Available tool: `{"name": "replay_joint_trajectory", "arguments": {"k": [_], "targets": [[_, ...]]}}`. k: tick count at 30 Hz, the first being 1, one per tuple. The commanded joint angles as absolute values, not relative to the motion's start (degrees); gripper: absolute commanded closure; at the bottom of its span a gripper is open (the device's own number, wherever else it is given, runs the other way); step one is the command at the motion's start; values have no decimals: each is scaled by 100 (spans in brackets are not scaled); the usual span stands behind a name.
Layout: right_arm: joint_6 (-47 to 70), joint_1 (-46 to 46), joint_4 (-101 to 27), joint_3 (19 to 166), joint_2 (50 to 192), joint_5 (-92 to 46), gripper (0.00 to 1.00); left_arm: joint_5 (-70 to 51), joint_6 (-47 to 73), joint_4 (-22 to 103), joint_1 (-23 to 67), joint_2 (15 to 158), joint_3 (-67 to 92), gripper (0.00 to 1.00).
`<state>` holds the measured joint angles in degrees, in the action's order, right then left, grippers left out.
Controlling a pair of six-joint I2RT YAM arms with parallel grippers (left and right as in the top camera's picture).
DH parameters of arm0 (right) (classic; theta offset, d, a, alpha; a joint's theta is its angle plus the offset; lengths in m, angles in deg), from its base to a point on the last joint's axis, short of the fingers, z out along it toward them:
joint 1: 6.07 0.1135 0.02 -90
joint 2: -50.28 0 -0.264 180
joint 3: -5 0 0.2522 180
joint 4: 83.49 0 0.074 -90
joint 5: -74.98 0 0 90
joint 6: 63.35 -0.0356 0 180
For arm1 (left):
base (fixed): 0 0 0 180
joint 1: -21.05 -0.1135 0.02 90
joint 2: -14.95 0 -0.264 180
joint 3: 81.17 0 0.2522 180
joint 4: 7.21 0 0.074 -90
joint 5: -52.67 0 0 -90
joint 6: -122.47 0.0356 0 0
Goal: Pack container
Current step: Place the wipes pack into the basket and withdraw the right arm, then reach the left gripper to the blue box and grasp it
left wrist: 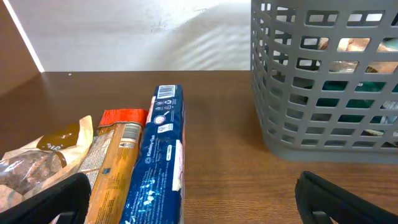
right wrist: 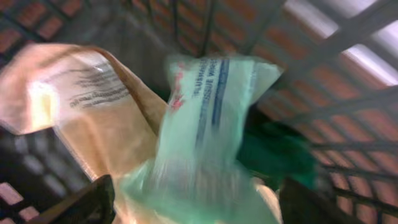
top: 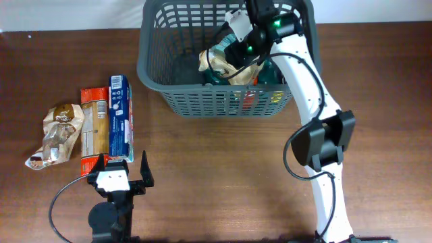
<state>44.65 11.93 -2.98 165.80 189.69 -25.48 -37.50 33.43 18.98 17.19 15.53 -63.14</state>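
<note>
Wide-spread fingers of the right tool [right wrist: 199, 208] frame a blurred pale green packet [right wrist: 205, 118] and a tan bag [right wrist: 81, 112] inside the grey basket [top: 216, 104]; whether they touch the packet is unclear. Left tool [top: 123, 163], well above the bench [top: 223, 182], is also wide and holds nothing. Just ahead of it lie a blue packet [top: 120, 118], orange packet [top: 94, 128] and brown bag [top: 57, 131]; the basket stands ahead to its right.

Bright, even light; heavy motion blur in the right wrist view of the container [right wrist: 208, 25].
</note>
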Motion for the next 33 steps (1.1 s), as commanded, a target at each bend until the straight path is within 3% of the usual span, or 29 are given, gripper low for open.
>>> {"name": "replay_joint_trajectory", "arguments": {"k": [1,3,7,11,19,29,33], "targets": [[4175,992,-290,17024,17859,-2441,17,-3708,3312,1882,1730,1529,-6364,1],[4175,828,-312,17028,17395,-2441,10,-3708,3312,1882,1730,1529,-6364,1],[3956,258,-242,17028,16508,-2439,7,-3708,3312,1882,1730,1529,-6364,1],[3547,-953,-58,16978,15857,-2443,5,-3708,3312,1882,1730,1529,-6364,1],[2970,-2844,434,16466,15686,-2524,4,-3708,3312,1882,1730,1529,-6364,1],[2741,-3218,447,13854,15747,-2874,1,-3855,3332,1828,1726,1529,-6362,1],[2741,-3218,303,13347,15747,-2874,1,-3914,2722,1445,1726,1542,-6309,1]]}}
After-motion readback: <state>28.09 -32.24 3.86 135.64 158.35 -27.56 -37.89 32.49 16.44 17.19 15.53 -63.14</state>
